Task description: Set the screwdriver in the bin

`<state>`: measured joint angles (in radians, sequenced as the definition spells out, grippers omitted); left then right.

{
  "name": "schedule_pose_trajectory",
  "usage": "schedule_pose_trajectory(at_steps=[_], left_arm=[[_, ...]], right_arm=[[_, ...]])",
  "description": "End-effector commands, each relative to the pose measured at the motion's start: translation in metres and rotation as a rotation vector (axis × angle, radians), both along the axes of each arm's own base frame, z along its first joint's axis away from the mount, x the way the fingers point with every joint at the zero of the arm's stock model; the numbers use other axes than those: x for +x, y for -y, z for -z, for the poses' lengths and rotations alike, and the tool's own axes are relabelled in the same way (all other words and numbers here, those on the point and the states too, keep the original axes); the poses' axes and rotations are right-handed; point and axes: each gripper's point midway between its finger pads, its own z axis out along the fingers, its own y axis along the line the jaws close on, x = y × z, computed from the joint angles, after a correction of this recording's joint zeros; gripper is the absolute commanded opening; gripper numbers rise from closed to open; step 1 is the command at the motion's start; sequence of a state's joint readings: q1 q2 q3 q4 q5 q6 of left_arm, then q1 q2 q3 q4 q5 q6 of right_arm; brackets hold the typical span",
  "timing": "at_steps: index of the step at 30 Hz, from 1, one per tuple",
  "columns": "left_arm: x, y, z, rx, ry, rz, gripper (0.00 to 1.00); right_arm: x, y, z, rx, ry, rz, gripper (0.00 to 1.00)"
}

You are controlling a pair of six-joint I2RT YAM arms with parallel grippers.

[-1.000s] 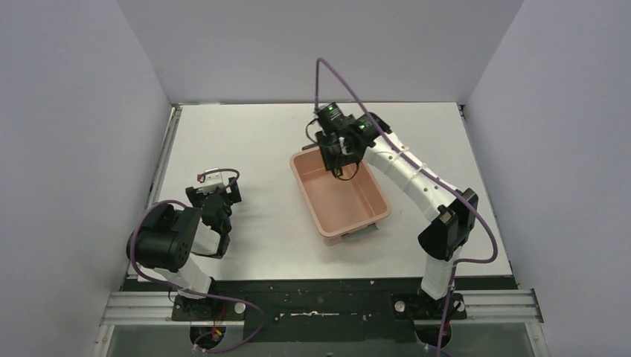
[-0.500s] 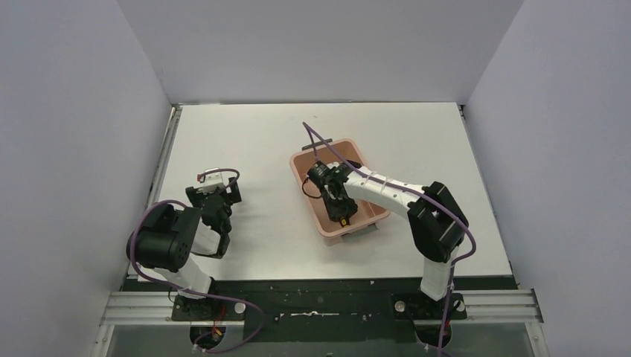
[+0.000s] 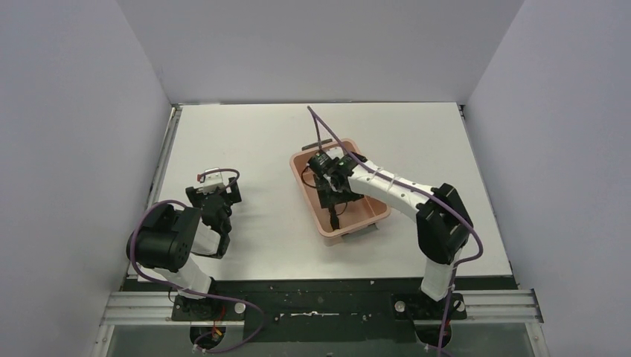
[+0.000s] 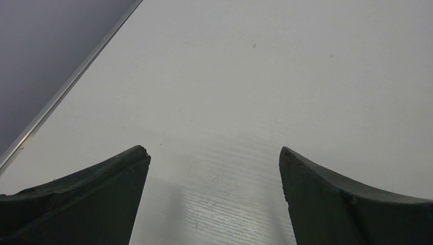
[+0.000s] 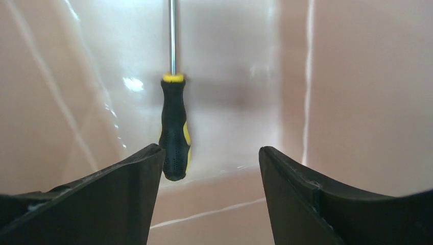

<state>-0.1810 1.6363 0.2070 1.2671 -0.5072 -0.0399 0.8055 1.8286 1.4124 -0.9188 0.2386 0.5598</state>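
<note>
The salmon-pink bin [image 3: 370, 211] stands at the table's middle, and its inner walls [image 5: 357, 92] fill the right wrist view. The screwdriver [image 5: 174, 138], with a black-and-yellow handle and a thin shaft pointing away, lies on the bin's floor. In the top view the screwdriver [image 3: 334, 218] shows as a small dark shape below the gripper. My right gripper [image 5: 210, 149] is open inside the bin, its left fingertip just beside the handle's end and apart from it. The right gripper [image 3: 332, 199] hangs low over the bin's middle. My left gripper [image 4: 213, 150] is open over bare table.
The left arm [image 3: 178, 242] is folded at the near left, its gripper [image 3: 216, 190] low above the white tabletop. A purple cable [image 3: 318, 130] arcs up from the right wrist. Grey walls enclose the table on three sides.
The right arm came down from above the bin's far end into the bin. Its jaws went from shut on the screwdriver to open, and the screwdriver now lies free. The left arm has not moved.
</note>
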Motion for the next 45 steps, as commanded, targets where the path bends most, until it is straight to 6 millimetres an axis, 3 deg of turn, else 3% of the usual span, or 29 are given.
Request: schedule_pose_trajectory(at_steps=[1,4,7,11,16,19,22,24,26,29,36,39,45], left_arm=[[0.006,0.002,-0.015,-0.007,0.051,0.011,0.97],[0.006,0.001,-0.015,-0.006,0.050,0.010,0.97],[0.006,0.001,-0.015,-0.007,0.051,0.009,0.97],[0.006,0.001,-0.015,-0.006,0.050,0.010,0.97],[0.006,0.001,-0.015,-0.006,0.052,0.010,0.97],[0.006,0.002,-0.015,-0.006,0.050,0.012,0.97],[0.006,0.002,-0.015,-0.006,0.051,0.012,0.97],[0.006,0.002,-0.015,-0.006,0.051,0.012,0.97],[0.006,0.001,-0.015,-0.006,0.051,0.011,0.97],[0.006,0.001,-0.015,-0.006,0.050,0.011,0.97],[0.006,0.001,-0.014,-0.006,0.048,0.011,0.97],[0.006,0.001,-0.015,-0.007,0.049,0.011,0.97],[0.007,0.002,-0.014,-0.006,0.048,0.014,0.97]], right_arm=[[0.028,-0.001,-0.094,0.077,0.222,0.020,0.70],[0.036,-0.005,-0.137,0.127,0.305,-0.017,0.74],[0.045,0.002,-0.175,0.159,0.384,-0.037,0.99],[0.060,0.036,-0.212,0.172,0.491,-0.003,1.00],[0.074,0.084,-0.228,0.163,0.650,0.011,1.00],[0.078,0.124,-0.219,0.129,0.745,0.069,1.00],[0.082,0.165,-0.197,0.160,0.802,0.155,1.00],[0.079,0.192,-0.177,0.169,0.820,0.222,1.00],[0.070,0.214,-0.143,0.169,0.801,0.284,1.00],[0.059,0.238,-0.106,0.179,0.802,0.367,1.00],[0.041,0.252,-0.049,0.190,0.798,0.468,1.00],[0.035,0.256,-0.039,0.182,0.802,0.490,1.00],[0.031,0.256,-0.040,0.195,0.825,0.499,1.00]])
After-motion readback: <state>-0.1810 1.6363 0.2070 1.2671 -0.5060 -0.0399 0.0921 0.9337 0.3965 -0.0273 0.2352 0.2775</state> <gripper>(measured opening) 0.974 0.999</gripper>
